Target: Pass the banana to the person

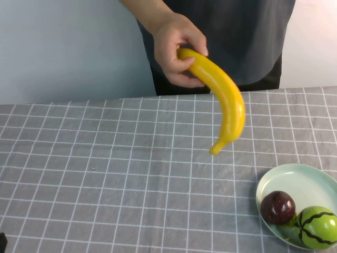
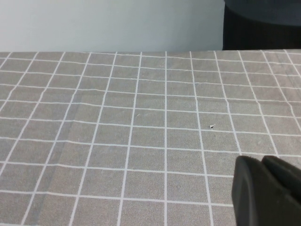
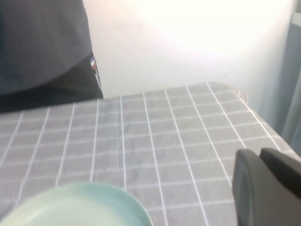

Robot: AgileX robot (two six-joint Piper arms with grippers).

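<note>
The person [image 1: 237, 31] in a dark grey T-shirt stands at the far side of the table. Their bare hand [image 1: 171, 39] grips the top end of the long yellow banana [image 1: 226, 100] and holds it in the air above the grey checked cloth, its tip hanging down. My left gripper [image 2: 260, 161] is shut and empty, low over the cloth at the near left, far from the banana. My right gripper [image 3: 258, 153] is shut and empty near the plate at the near right. Neither arm reaches the banana in the high view.
A pale green plate [image 1: 310, 182] sits at the near right with a dark red round fruit [image 1: 278, 206] and a green striped round fruit [image 1: 318, 226] on it. Its rim shows in the right wrist view [image 3: 80, 202]. The table's right edge [image 3: 254, 113] is close to my right gripper.
</note>
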